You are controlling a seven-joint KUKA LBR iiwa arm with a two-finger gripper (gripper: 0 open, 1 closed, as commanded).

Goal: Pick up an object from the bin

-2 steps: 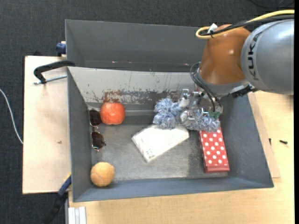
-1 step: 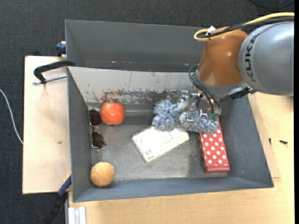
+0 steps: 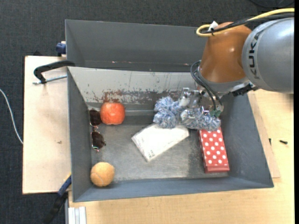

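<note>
My gripper (image 3: pixel 190 104) is low at the back right of the bin, right on top of a blue-grey fluffy bundle (image 3: pixel 167 113) that stretches from the middle of the back wall to under the wrist. The bundle's right part (image 3: pixel 205 122) shows just beneath the gripper. A red box with white dots (image 3: pixel 214 150) lies directly in front of the gripper, along the right wall. A white flat packet (image 3: pixel 159 141) lies tilted in the middle of the floor, touching the bundle's front edge.
A red-orange apple-like ball (image 3: pixel 112 113) sits at the back left. Dark sunglasses (image 3: pixel 96 127) lie along the left wall, and a tan ball (image 3: pixel 102 173) rests in the front left corner. The arm's orange cover hangs over the back right corner.
</note>
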